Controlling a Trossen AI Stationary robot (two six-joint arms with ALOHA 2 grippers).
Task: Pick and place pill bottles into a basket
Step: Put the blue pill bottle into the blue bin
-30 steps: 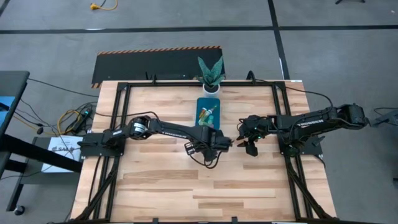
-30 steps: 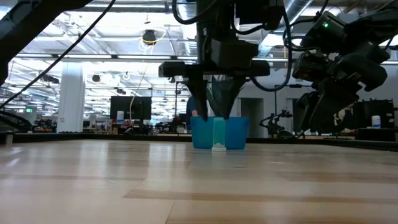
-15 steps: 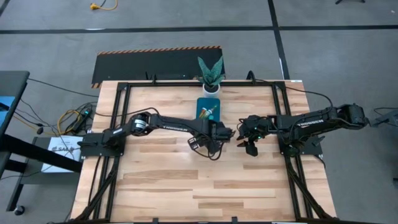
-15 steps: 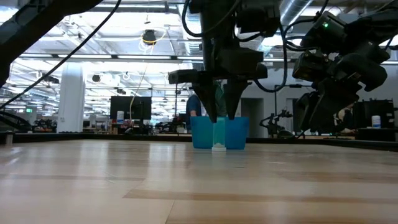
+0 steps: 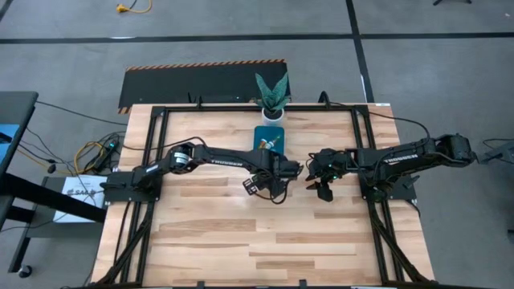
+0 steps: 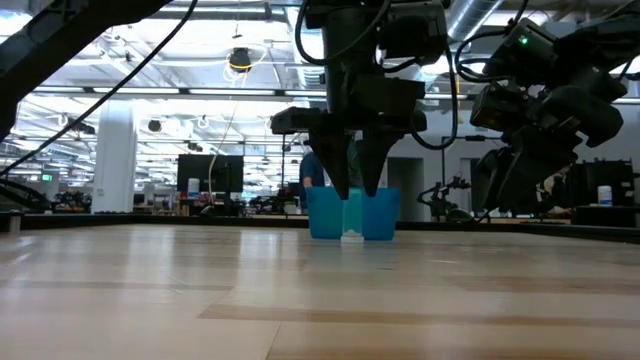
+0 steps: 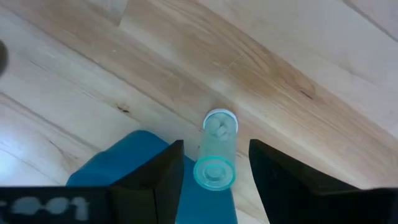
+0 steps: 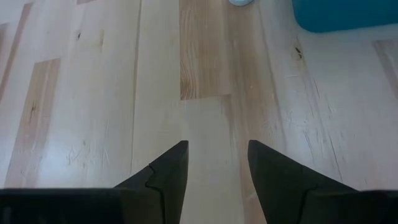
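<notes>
A small translucent green pill bottle point(image 7: 214, 152) stands on the table on its white cap point(image 6: 352, 237), just in front of the teal-blue basket point(image 5: 270, 143). My left gripper point(image 7: 216, 144) hangs over it, pointing down and open. Its two fingers point(image 6: 340, 170) stand on either side of the bottle's top without touching it. A few small coloured things lie inside the basket. My right gripper point(image 5: 323, 191) waits open above bare table to the right of the basket, with nothing between its fingers point(image 8: 168, 168).
A white pot with a green plant point(image 5: 272, 112) stands at the far edge behind the basket. Black frame rails point(image 5: 157, 152) run along the table's left and right sides. Bare wood point(image 5: 265, 241) lies toward the near edge.
My left gripper has moved toward the far edge, closer to the basket, and has rolled about its own axis. Its fingers now stand around the bottle's top. The bottle and the basket have not moved.
</notes>
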